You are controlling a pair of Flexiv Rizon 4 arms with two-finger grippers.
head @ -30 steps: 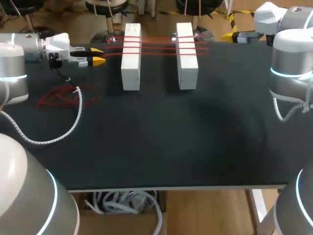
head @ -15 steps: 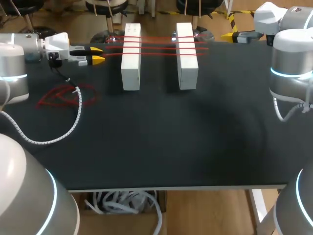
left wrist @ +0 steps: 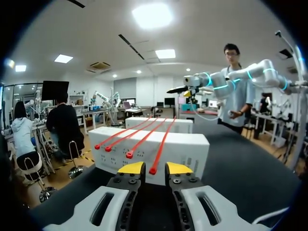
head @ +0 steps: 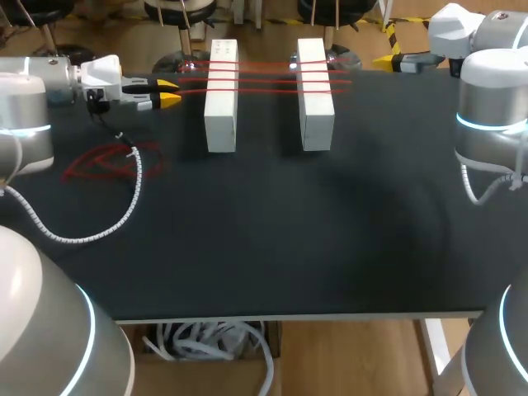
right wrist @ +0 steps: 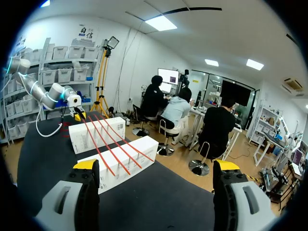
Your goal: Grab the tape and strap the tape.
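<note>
Head view: on the black table (head: 330, 231) we see the left box (head: 221, 95) and the right box (head: 315, 95). Both are white and stand side by side at approx. 12 o'clock of the table, w/ red tapes (head: 266, 76) stretched across their tops. Our left gripper (head: 168, 91) sits at 10 o'clock, tips pointing toward 3 o'clock at the tapes' ends, jaws a little apart. A heap of loose red tape (head: 107, 161) lies at 9 o'clock, w/ a coiled white cable (head: 124, 210) crossing its edge. Our right gripper (head: 384, 60) is at 1 o'clock by the far edge, well apart from the boxes; we can't judge its jaws here. Left wrist view: the left gripper (left wrist: 155, 169) shows a narrow gap btw. its fingers. The end of one of the red tapes (left wrist: 129, 154) lies in that gap, not visibly pinched. The left box (left wrist: 149, 149) is at 12 o'clock just ahead, the right box (left wrist: 159, 124) behind it. Right wrist view: the right gripper (right wrist: 156, 166) has its jaws spread wide, nothing btw. them. The right box (right wrist: 122, 161) is ahead at approx. 11 o'clock and the left box (right wrist: 96, 132) beyond it, w/ the tapes running over both.
</note>
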